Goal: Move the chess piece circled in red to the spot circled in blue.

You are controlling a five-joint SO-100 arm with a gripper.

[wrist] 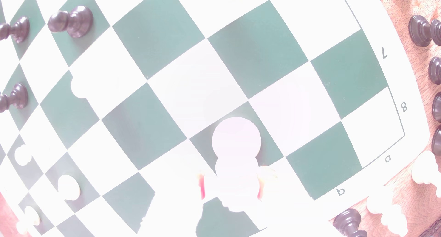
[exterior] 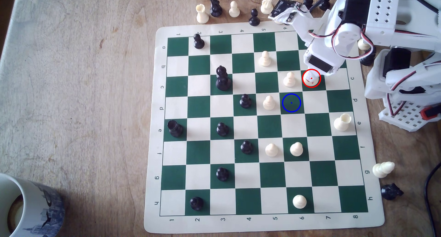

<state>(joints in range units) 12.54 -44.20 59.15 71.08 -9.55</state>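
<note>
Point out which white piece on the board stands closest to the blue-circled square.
The white pawn on the cream square just to the exterior view's left of the blue-circled square; the white pawn on the cream square just above the blue-circled one in that view stands about as close.

Pawns [exterior: 289,79] beside the spot [exterior: 291,102]

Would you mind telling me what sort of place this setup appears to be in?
Probably a home or hobby desk, not a lab: a worn wooden tabletop holds a roll-up green-and-cream chess mat, a patterned mug stands at its corner, and a small white 3D-printed arm sits beside the board.
</note>
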